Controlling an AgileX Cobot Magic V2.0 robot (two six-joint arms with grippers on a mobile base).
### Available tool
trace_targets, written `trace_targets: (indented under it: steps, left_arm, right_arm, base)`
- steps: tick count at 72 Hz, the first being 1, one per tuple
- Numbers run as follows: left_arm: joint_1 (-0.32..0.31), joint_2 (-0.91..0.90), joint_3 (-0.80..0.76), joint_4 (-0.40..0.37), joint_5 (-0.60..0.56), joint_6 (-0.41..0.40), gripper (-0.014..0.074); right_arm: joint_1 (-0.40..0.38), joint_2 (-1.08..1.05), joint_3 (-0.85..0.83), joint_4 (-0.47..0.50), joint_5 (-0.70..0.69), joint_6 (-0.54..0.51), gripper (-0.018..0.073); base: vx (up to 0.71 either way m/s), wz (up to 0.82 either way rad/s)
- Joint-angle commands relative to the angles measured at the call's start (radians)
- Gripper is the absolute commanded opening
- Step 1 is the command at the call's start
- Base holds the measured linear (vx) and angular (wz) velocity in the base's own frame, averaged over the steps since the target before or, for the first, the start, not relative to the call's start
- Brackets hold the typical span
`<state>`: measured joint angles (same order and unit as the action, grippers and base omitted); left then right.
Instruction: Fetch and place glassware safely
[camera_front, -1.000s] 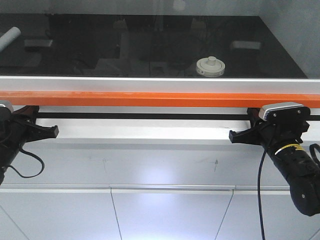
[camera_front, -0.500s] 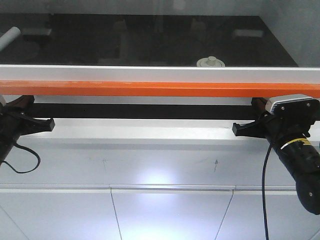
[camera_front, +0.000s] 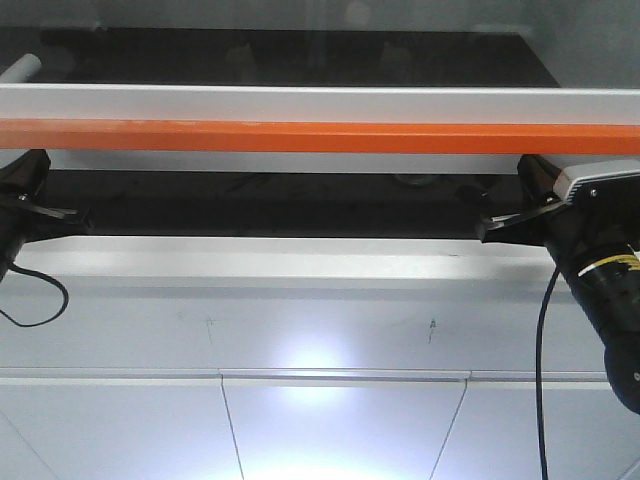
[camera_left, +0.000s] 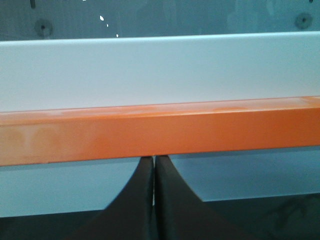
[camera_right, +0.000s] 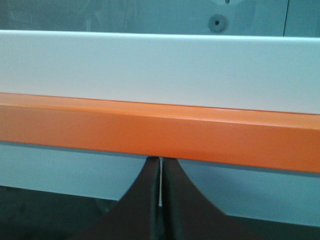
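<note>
The glass jar with the cream lid is hidden behind the raised sash frame in the front view. My left gripper (camera_front: 82, 213) and right gripper (camera_front: 483, 229) are both shut and empty, at the two ends of the orange bar (camera_front: 320, 136) along the sash's lower edge. In the left wrist view the closed gripper (camera_left: 154, 159) touches the underside of the orange bar (camera_left: 160, 129). In the right wrist view the closed gripper (camera_right: 161, 161) also meets the underside of the orange bar (camera_right: 160, 129).
A white sash frame (camera_front: 300, 102) runs above the orange bar, with a dark opening below it and a black worktop behind the glass. A white tube (camera_front: 20, 68) lies at the far left. A white sill (camera_front: 280, 260) and cabinet fronts are below.
The sash with its orange bar has moved up, and both shut grippers have risen with it. The jar, seen above the bar before, is now covered by the sash frame.
</note>
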<state>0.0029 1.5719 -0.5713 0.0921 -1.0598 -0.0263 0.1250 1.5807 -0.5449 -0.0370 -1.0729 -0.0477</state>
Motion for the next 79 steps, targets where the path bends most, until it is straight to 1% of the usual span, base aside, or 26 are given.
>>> trace_targets:
  steps: [1, 9, 26, 63, 79]
  left_arm:
    - [0.001, -0.064, -0.071, -0.003, -0.134, -0.011, -0.0007]
    - [0.001, -0.084, -0.115, 0.020, -0.093, -0.012, -0.0007]
    - [0.001, -0.123, -0.161, 0.029, -0.035, -0.012, -0.0007]
    - [0.001, -0.167, -0.164, 0.029, -0.003, -0.021, -0.0007]
    - [0.001, -0.182, -0.164, 0.029, 0.006, -0.021, -0.0007]
  right_arm:
    - [-0.001, -0.057, -0.069, -0.028, -0.107, -0.003, -0.0001]
    - [-0.001, -0.080, -0.106, -0.032, -0.067, -0.003, -0.0001]
    - [-0.001, -0.129, -0.155, -0.044, -0.017, -0.003, -0.0001]
    - [-0.001, -0.183, -0.176, -0.054, 0.059, -0.003, -0.0001]
    - [-0.001, -0.192, -0.176, -0.054, 0.069, -0.003, -0.0001]
  base:
    - [0.00, 0.00]
    - [0.00, 0.00]
    - [0.00, 0.00]
    - [0.00, 0.00]
    - [0.00, 0.00]
